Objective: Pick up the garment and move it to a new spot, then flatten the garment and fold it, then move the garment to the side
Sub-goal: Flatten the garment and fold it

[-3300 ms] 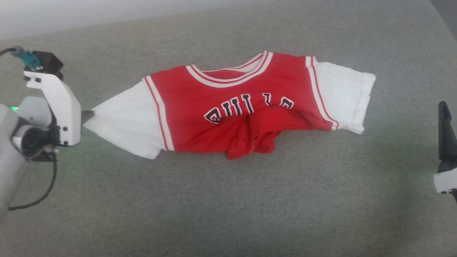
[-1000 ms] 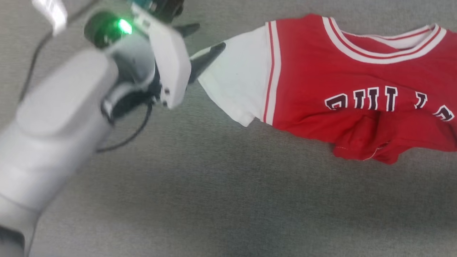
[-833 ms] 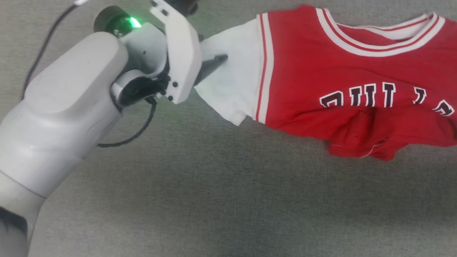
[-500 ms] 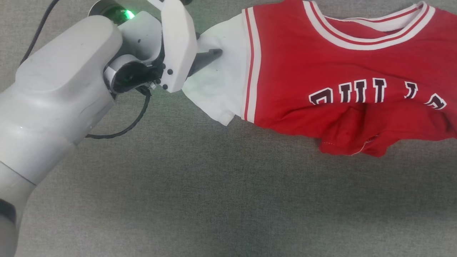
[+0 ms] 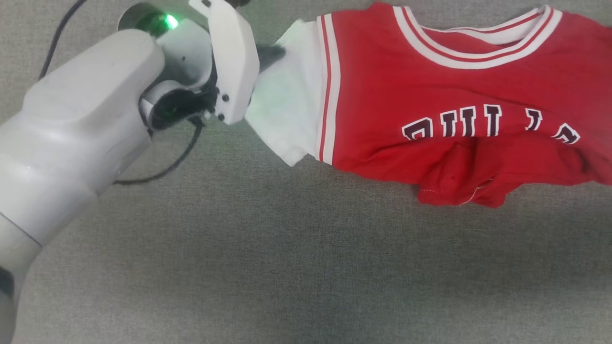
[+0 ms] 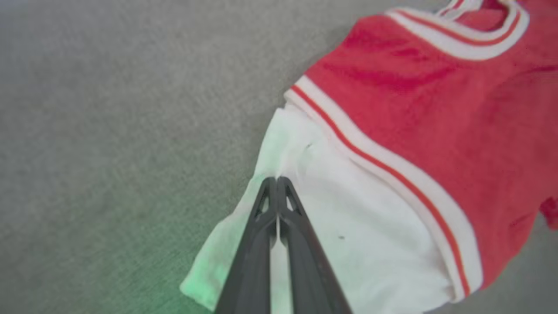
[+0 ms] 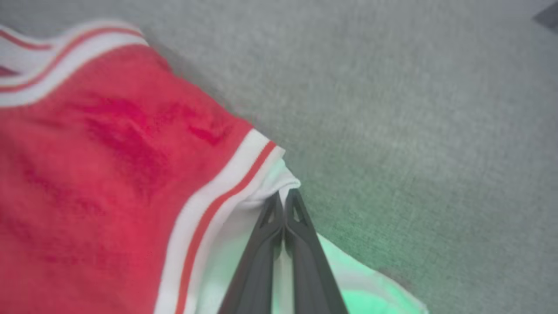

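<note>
- The garment [image 5: 430, 86], a red jersey with white short sleeves, is lying front-up on the grey cloth-covered tabletop [image 5: 287, 267]. Its collar [image 5: 473, 43] is pointing toward the tabletop's far side and its hem toward the near side.
- The lower body is bunching into a rumpled fold [image 5: 459, 188] just below the dark, white-outlined lettering [image 5: 487, 126] (the letters are reading upright in the head view, and creases are hiding part of them).
- The left gripper [image 6: 277, 179] is reaching over the left sleeve [image 5: 287, 105]. Its fingers [image 6: 257, 244] are pressing fully together, with the tips pinching a pucker of white cloth near the striped armhole trim [image 6: 383, 170].
- In the head view the left arm [image 5: 86, 119] is crossing the upper left corner. A green light [image 5: 168, 20] is glowing on its wrist and a black cable [image 5: 184, 153] is looping beside it.
- The right gripper [image 7: 284, 194] is working at the right sleeve [image 7: 362, 283]. Its fingers [image 7: 261, 257] are closing tight, nipping a fold of white cloth just beside the red-and-white armhole stripe.
- A green glow is tinting the white cloth around both pairs of fingers.
- Which tabletop edge the garment is lying nearest cannot be told from these views.
</note>
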